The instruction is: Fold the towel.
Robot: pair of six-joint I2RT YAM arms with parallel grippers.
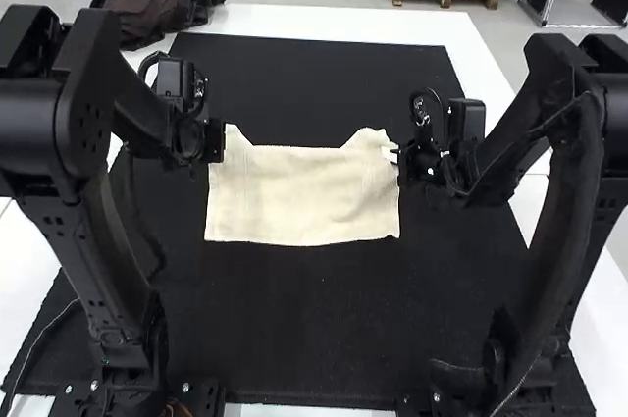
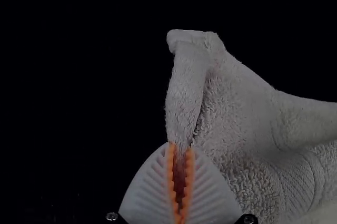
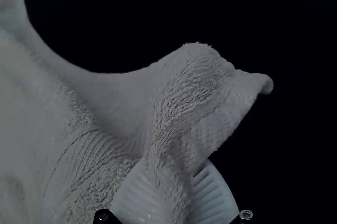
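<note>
Towel [image 1: 304, 203] runs lengthwise left to right, its far corners pinched by left gripper [image 1: 222, 140] and right gripper [image 1: 396, 156].

Cream towel [image 1: 294, 201] on black mat [image 1: 324, 324], left tool [image 1: 222, 140] and right tool [image 1: 394, 155] at far corners.

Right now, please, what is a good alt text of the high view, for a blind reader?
A cream towel lies across a black mat on a white table, held near its far corners by a robot's left gripper and right gripper.
</note>
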